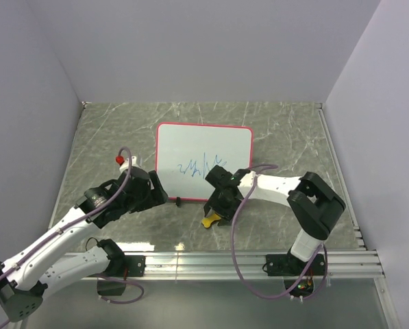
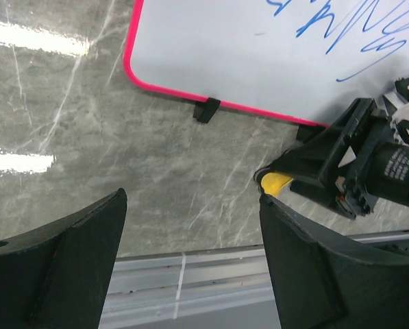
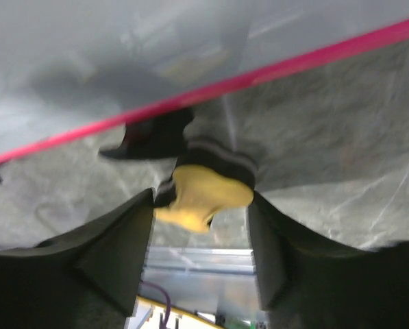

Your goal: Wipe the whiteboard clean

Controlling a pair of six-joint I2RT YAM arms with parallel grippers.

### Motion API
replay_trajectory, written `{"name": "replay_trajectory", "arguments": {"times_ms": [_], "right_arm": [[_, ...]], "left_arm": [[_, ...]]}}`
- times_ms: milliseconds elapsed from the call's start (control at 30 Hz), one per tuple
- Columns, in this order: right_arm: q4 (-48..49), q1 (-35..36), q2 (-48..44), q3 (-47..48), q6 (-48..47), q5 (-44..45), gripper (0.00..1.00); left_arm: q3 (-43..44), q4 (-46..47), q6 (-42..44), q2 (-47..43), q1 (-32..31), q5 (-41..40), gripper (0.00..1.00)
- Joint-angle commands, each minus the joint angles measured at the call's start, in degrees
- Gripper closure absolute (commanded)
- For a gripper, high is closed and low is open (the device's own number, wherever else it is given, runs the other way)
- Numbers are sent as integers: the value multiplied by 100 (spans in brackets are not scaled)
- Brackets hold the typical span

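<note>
The whiteboard [image 1: 204, 147] lies flat mid-table, red-pink rimmed, with blue scribbles [image 1: 203, 168] near its front edge; it also shows in the left wrist view [image 2: 259, 48] and, blurred, in the right wrist view [image 3: 88, 55]. A yellow eraser [image 1: 209, 221] sits on the table just in front of that edge. My right gripper [image 3: 201, 199] is closing its fingers around the eraser [image 3: 207, 192], not yet gripping it. My left gripper [image 2: 190, 195] hangs open over bare table to the left, near the board's front-left corner, with the eraser [image 2: 278, 182] past its right finger.
Two black clips [image 2: 206, 110] stick out of the board's front rim. The small red thing left of the board is part of my left gripper. An aluminium rail [image 1: 259, 259] runs along the near table edge. Grey walls close in the table on three sides.
</note>
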Motion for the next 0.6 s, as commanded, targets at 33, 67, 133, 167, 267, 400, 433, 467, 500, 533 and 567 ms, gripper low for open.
{"name": "replay_trajectory", "arguments": {"times_ms": [33, 67, 133, 167, 267, 400, 433, 467, 500, 533, 567], "right_arm": [[122, 71, 109, 103, 177, 549, 41], [140, 106, 135, 77, 203, 585, 42], [201, 167, 223, -2, 230, 620, 46], [237, 194, 241, -29, 273, 629, 48], [228, 317, 267, -47, 309, 725, 60], [-35, 440, 118, 129, 230, 919, 74], [-70, 457, 66, 147, 221, 936, 77], [-97, 475, -39, 147, 195, 937, 80], [-132, 493, -93, 112, 177, 1032, 88], [-132, 501, -145, 77, 168, 1059, 91], [-132, 519, -250, -19, 151, 1051, 97]], "left_arm": [[240, -252, 121, -209, 36, 143, 17], [266, -287, 121, -270, 36, 134, 17], [293, -444, 130, -305, 27, 134, 17], [328, -489, 139, -340, 36, 125, 17], [389, -673, 139, -411, 36, 134, 17], [398, -771, 130, -499, 36, 116, 17], [398, -779, 148, -508, 36, 116, 17], [398, -745, 139, -525, 36, 108, 17], [398, -718, 156, -517, 36, 90, 16], [433, -709, 191, -482, 36, -6, 16], [451, -666, 244, -446, 36, -59, 16]]}}
